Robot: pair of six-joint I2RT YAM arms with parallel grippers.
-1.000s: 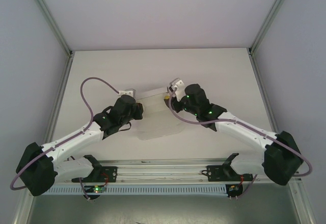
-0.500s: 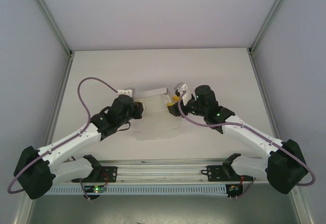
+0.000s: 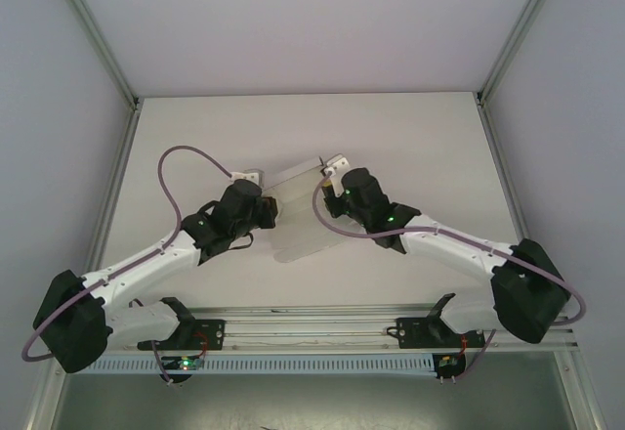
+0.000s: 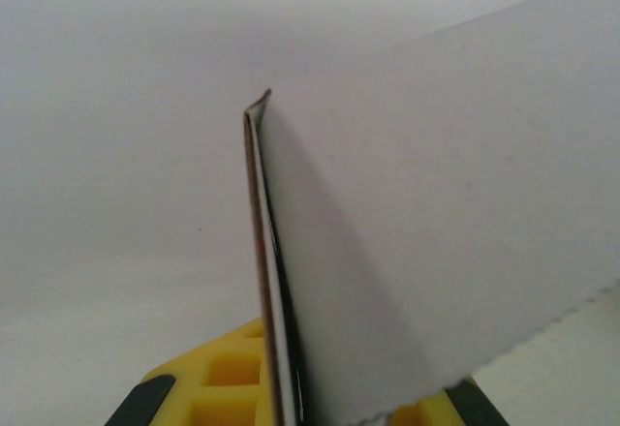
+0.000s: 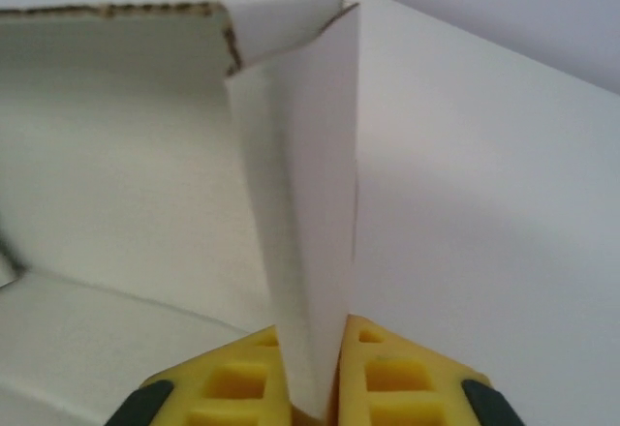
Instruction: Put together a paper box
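- The left arm stretches forward and inward; the left gripper point(image 4: 286, 387) is pinched shut on an edge of the plain white thin-card paper box point(image 3: 305, 230), which sits mid-table between both wrists.
- The right arm angles inward, and the right gripper point(image 5: 315, 378) is clamped on the box's upright folded corner flap.

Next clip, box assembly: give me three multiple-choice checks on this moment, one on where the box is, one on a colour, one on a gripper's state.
1. Where is the paper box?
A) between the left gripper and the right gripper
B) at the far right corner
C) on the near rail

2. What colour are the finger pads?
A) blue
B) yellow
C) red

3. How is the right gripper?
A) open above the table
B) shut on a cable
C) shut on a flap of the box

Answers: 1 A, the top view shows the card spanning from one gripper to the other. 2 B, both wrist views show yellow pads. 3 C, its pads pinch an upright folded flap.
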